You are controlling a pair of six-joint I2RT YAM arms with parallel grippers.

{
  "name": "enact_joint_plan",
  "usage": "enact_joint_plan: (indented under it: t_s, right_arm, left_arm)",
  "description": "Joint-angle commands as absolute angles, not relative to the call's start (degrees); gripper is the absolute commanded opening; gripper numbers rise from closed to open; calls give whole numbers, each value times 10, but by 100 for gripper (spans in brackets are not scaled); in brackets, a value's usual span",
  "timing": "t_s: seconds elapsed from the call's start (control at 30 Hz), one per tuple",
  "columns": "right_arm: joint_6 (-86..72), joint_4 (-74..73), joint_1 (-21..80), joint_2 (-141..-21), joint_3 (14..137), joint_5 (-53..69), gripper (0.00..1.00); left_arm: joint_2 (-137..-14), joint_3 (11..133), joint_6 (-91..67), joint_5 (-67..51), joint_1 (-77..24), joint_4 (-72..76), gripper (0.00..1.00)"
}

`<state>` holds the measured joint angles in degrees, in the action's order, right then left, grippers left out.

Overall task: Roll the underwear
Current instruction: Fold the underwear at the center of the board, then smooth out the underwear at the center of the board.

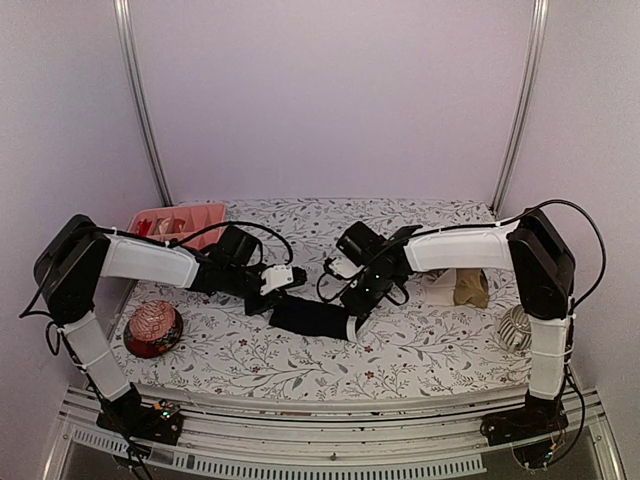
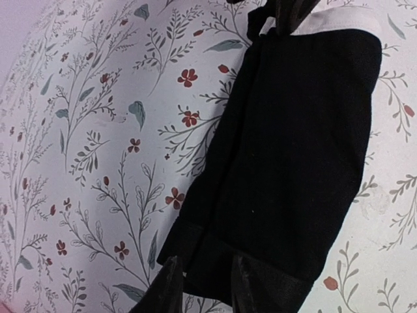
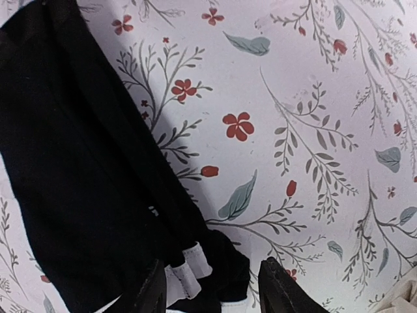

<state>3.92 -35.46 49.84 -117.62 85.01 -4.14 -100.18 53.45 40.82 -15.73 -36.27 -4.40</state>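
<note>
Left gripper sits low at one short end of the black underwear, its two dark fingers parted with the flat cloth edge lying loose between them, not pinched. At the opposite end the right gripper stands with its jaws well apart, a bit of white trim and the dark hem lying slack in the gap. From above, both arms reach inward and meet over the middle of the flower-printed table cover, where the black garment lies as a compact, folded oblong stretched between the two grippers and flat on the surface. Its white band shows at the end nearest the right gripper. The tan underwear lies crumpled well off to the right, under the right forearm. A pink tray sits at the back left, a reddish bowl at the front left.
</note>
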Motion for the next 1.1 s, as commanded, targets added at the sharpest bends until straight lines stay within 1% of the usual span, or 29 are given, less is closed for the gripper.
enact_joint_plan:
  t_s: [0.0, 0.03, 0.1, 0.17, 0.23, 0.27, 0.3, 0.37, 0.4, 0.5, 0.6, 0.7, 0.93, 1.07]
  right_arm:
    - [7, -322, 504, -1092, 827, -56, 52]
    - [2, -310, 504, -1078, 816, -55, 54]
    - [-26, -280, 504, -1046, 787, -47, 56]
    - [-41, -236, 504, -1017, 750, -5, 55]
    - [-60, -184, 504, -993, 713, 48, 52]
    - [-72, -152, 506, -983, 691, 75, 48]
    - [-83, -119, 508, -976, 667, 101, 46]
    - [-115, -47, 511, -969, 632, 152, 36]
    - [-126, -23, 514, -974, 621, 180, 32]
    - [-155, 14, 520, -1004, 612, 227, 22]
    - [-175, 34, 523, -1046, 620, 261, 20]
    - [-188, 41, 524, -1082, 634, 280, 14]
    - [-201, 19, 520, -1129, 658, 267, 12]
    - [-212, 14, 505, -1148, 651, 271, 11]
  left_arm:
    - [-976, 519, 366, -117, -378, 4, 30]
    - [-973, 518, 359, -109, -378, 10, 31]
    - [-965, 516, 346, -95, -378, 21, 37]
    - [-957, 513, 341, -99, -379, 25, 41]
    - [-950, 512, 338, -116, -379, 20, 45]
    - [-948, 511, 337, -126, -379, 16, 45]
    - [-947, 512, 337, -136, -379, 12, 43]
    - [-950, 515, 333, -145, -379, 6, 39]
    - [-955, 518, 331, -146, -379, 2, 37]
    - [-977, 527, 325, -132, -381, -3, 34]
    - [-997, 536, 318, -111, -382, -2, 34]
    - [-1016, 541, 315, -93, -384, -2, 34]
    - [-1051, 558, 315, -58, -392, -9, 34]
    - [-1065, 565, 317, -35, -394, -21, 34]
